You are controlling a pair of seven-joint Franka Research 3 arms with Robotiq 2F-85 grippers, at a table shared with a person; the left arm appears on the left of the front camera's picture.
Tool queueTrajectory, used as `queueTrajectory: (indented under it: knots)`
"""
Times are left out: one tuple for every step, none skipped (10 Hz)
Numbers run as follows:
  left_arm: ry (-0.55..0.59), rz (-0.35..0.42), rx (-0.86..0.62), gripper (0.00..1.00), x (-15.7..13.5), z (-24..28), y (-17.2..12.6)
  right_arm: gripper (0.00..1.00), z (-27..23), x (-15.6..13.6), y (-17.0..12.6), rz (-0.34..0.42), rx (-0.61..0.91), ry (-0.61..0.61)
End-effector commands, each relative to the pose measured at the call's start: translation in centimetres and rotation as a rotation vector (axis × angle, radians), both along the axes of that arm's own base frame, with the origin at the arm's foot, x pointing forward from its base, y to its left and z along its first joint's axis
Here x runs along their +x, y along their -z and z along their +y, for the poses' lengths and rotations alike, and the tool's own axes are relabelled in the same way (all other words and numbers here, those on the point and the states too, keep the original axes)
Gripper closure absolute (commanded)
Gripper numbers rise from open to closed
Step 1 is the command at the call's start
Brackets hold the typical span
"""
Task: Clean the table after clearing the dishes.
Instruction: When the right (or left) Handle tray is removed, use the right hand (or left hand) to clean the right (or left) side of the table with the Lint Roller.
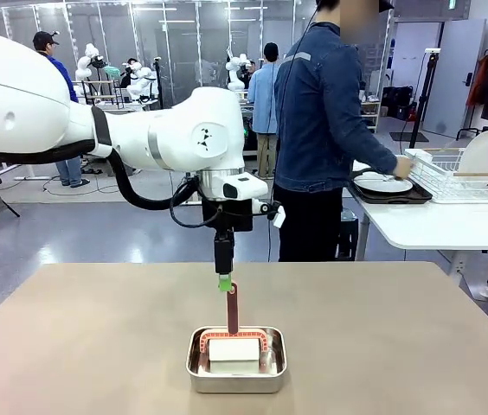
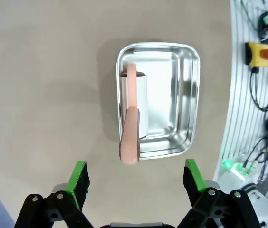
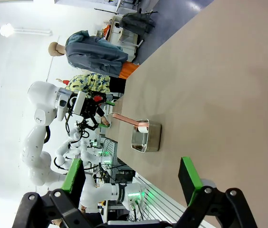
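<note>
Your left gripper (image 1: pixel 224 284) hangs fingers-down over the table (image 1: pixel 71 346). Its green pads (image 2: pixel 79 176) are spread wide with nothing pinched between them. Your right gripper (image 3: pixel 131 175) is spread just as wide and holds nothing; it looks across the tan top from well off to the side.

Around the left gripper the tabletop is bare apart from what sits right beneath it. Across the table from that gripper, a person (image 1: pixel 322 130) in a denim jacket stands turned toward a white side table (image 1: pixel 434 226), well beyond the gripper and off to its right. On that table is a white wire dish rack (image 1: pixel 452 177) with an upright plate (image 1: pixel 483 154) in it. Just beside the rack, a dark tray (image 1: pixel 395 195) carries a white plate (image 1: pixel 382 182) — the person's hand (image 1: pixel 402 166) is at its rim.

Directly below the left gripper sits a steel pan (image 1: pixel 235 367). In it lies a white block (image 1: pixel 234 349) held in a reddish-brown frame, whose long handle (image 1: pixel 232 311) rises toward the fingertips. Seen from the wrist, the handle's tip sits on the midline of the gap — it touches neither pad.
</note>
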State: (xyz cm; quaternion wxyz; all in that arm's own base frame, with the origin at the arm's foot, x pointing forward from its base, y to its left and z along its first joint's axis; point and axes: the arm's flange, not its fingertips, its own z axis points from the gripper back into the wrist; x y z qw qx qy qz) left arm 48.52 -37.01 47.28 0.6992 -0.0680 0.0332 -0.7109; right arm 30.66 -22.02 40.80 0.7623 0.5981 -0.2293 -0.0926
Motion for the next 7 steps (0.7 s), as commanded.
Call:
queueTrajectory:
  knots:
    - [0.016, -0.039, 0.014, 0.00, -0.1, -0.3, 1.1, 0.00, 0.1, 0.0, -0.3, -0.010, 0.002, 0.001]
    - [-0.001, -0.025, -0.002, 0.00, 0.0, -0.4, 1.7, 0.00, 0.1, 0.0, -0.3, -0.010, 0.002, 0.001]
    - [-0.003, -0.011, -0.011, 0.00, -0.2, -0.6, 2.7, 0.00, 0.1, 0.0, -0.3, -0.010, 0.002, 0.001]
    - [-0.003, -0.005, 0.003, 0.00, -0.4, -0.7, 3.5, 0.00, 0.1, 0.0, -0.3, -0.010, 0.002, 0.001]
    - [0.006, -0.012, 0.007, 0.00, -0.6, -0.9, 4.1, 0.00, 0.1, 0.0, -0.3, -0.010, 0.002, 0.001]
    - [0.019, -0.013, 0.031, 0.00, -0.9, -1.2, 4.7, 0.00, 0.1, 0.0, -0.3, -0.010, 0.002, 0.001]
    - [0.026, -0.016, 0.029, 0.00, -1.2, -1.5, 5.1, 0.00, 0.1, 0.0, -0.3, -0.010, 0.002, 0.001]
